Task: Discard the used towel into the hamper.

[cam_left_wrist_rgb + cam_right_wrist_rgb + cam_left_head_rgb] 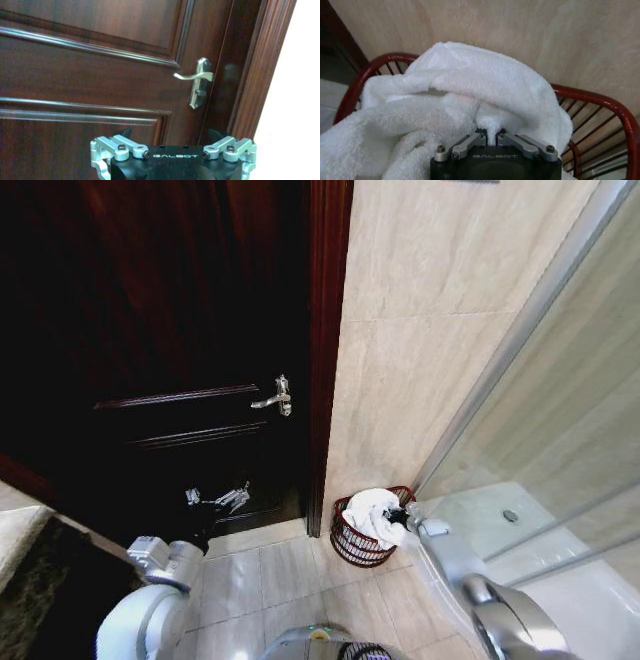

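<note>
The used towel (372, 513), white and fluffy, lies bunched in the hamper (352, 548), a dark red wire basket on the floor by the tiled wall. It drapes over the hamper's rim (615, 105). My right gripper (403, 516) reaches over the basket's right side. In the right wrist view its fingers (481, 134) are pinched on a fold of the towel (470, 86). My left gripper (222, 498) hangs idle before the dark wooden door, and its two dark fingertips (125, 133) stand wide apart with nothing between them.
A dark wooden door (190, 330) with a silver lever handle (278, 397) stands left of the hamper. A glass shower screen (560, 380) and white shower tray (500, 520) lie to the right. Beige floor tiles (260, 575) run in front.
</note>
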`<state>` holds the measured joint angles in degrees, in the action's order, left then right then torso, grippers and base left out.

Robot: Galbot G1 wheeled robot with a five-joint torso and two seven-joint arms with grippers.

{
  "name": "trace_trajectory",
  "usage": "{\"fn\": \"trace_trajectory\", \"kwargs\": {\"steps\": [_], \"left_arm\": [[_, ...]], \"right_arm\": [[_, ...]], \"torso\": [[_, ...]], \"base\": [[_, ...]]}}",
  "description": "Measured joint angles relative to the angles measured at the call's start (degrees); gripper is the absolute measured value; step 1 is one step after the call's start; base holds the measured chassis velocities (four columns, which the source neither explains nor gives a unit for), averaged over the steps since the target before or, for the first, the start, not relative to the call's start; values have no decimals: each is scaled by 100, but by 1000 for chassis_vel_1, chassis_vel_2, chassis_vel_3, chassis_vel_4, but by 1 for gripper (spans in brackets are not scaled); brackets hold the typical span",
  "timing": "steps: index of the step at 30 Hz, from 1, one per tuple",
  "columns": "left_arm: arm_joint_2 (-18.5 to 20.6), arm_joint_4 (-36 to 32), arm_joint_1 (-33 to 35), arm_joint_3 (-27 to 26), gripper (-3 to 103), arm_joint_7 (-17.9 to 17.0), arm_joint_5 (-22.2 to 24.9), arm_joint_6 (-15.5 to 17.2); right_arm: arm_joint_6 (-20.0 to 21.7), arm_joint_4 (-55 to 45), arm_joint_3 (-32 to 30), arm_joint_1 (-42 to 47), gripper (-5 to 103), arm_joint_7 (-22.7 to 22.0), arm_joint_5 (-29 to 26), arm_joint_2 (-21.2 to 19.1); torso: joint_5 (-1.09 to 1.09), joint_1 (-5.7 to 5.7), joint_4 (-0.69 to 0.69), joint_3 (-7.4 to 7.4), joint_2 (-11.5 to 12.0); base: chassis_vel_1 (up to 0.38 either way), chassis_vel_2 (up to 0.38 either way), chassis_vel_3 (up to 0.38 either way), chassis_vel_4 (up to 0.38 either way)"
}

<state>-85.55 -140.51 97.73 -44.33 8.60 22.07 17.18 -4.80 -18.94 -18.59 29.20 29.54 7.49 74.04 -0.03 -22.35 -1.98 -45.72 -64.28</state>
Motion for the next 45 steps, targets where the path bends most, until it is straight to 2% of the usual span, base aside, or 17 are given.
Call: {"fn": "trace_trajectory", "kwargs": {"steps": [4, 6, 7, 10, 12, 14, 16, 17, 18, 21, 22, 25, 29, 30, 37, 42, 45], "left_arm": [[0, 0, 0, 0, 100, 0, 0, 0], [0, 0, 0, 0, 100, 0, 0, 0], [0, 0, 0, 0, 100, 0, 0, 0], [0, 0, 0, 0, 100, 0, 0, 0], [0, 0, 0, 0, 100, 0, 0, 0], [0, 0, 0, 0, 100, 0, 0, 0], [0, 0, 0, 0, 100, 0, 0, 0], [0, 0, 0, 0, 100, 0, 0, 0], [0, 0, 0, 0, 100, 0, 0, 0], [0, 0, 0, 0, 100, 0, 0, 0], [0, 0, 0, 0, 100, 0, 0, 0], [0, 0, 0, 0, 100, 0, 0, 0], [0, 0, 0, 0, 100, 0, 0, 0], [0, 0, 0, -1, 100, 0, 0, 0], [0, 0, 0, 0, 100, 0, 0, 0], [0, 0, 0, 0, 100, 0, 0, 0], [0, 0, 0, 0, 100, 0, 0, 0]], "right_arm": [[57, -102, -60, 8, 5, -186, 45, 63], [245, -634, 102, 227, 15, -84, -290, -107], [245, -634, 102, 227, 15, -84, -290, -107], [243, -1235, 159, 462, 32, 46, -549, -342], [252, -1616, 184, 606, 37, 99, -709, -482], [293, -1918, 202, 725, 37, 138, -858, -587], [459, -2671, 201, 1071, 48, 184, -1182, -797], [523, -2929, 184, 1216, 54, 185, -1289, -857], [523, -2929, 184, 1216, 54, 185, -1289, -857], [716, -3902, 116, 1866, 70, 104, -1685, -1119], [716, -3902, 116, 1866, 70, 104, -1685, -1119], [781, -4704, -25, 2467, 86, -20, -1950, -1328], [837, -5151, -146, 2774, 91, -77, -2111, -1442], [877, -5472, -223, 3019, 99, -127, -2233, -1522], [865, -6184, -396, 3942, 100, -267, -2291, -1526], [746, -6275, -493, 4421, 100, -443, -2129, -1263], [420, -6194, -597, 4636, 100, -939, -1694, -1054]], "torso": [[4, 0, 0, -1, 1], [5, 0, 1, -1, 1], [5, 0, 1, -1, 1], [6, 0, -3, -1, 1], [6, 0, -3, -1, 1], [2, 0, -2, -1, 1], [3, 0, -3, 0, 1], [4, 0, -3, 0, 1], [4, 0, -3, 0, 1], [2, 0, -2, 0, 1], [2, 0, -2, 0, 1], [4, 0, -1, 0, 1], [3, 0, -1, 1, 1], [1, 0, -2, 1, 1], [3, 1, -1, 1, 0], [3, 1, -1, 1, 0], [2, 1, -1, 0, 0]], "base": [[0, 0, 0, 0], [0, 0, 0, 0], [0, 0, 0, 0], [0, 0, 0, 0], [0, 0, 0, 0], [0, 0, 0, 0], [0, 0, 0, 0], [0, 0, 0, 0], [0, 0, 0, 0], [0, 0, 0, 0], [0, 0, 0, 0], [0, 0, 0, 0], [0, 0, 0, 0], [0, 0, 0, 0], [0, 0, 0, 0], [0, 0, 0, 0], [0, 0, 0, 0]]}}
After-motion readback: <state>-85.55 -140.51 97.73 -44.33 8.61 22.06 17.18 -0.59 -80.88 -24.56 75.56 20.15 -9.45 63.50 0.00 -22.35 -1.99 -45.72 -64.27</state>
